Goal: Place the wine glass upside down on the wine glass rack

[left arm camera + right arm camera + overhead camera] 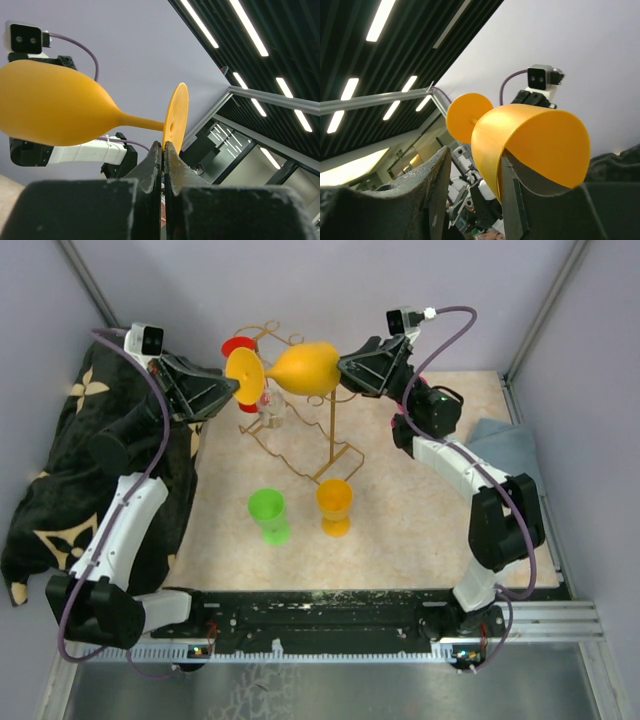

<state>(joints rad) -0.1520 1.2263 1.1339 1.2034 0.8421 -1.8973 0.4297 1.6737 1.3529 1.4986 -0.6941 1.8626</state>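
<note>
A yellow-orange wine glass [305, 368] hangs on its side in the air above the gold wire wine glass rack [330, 440]. My left gripper [238, 390] is shut on the edge of the glass's round foot [176, 117]; in the left wrist view its jaws [163, 145] pinch that disc, with the bowl [50, 107] off to the left. My right gripper [345, 370] is at the bowl's mouth and open. In the right wrist view [474, 152] one finger sits inside the bowl's rim [535, 145] and the other stands apart from its outer wall.
A red glass [238, 346] is at the rack's far left. A green glass [268, 515] and an orange glass [334, 505] stand upright on the mat in front of the rack. A black patterned cloth [60, 470] lies left, a grey-blue cloth [505, 440] right.
</note>
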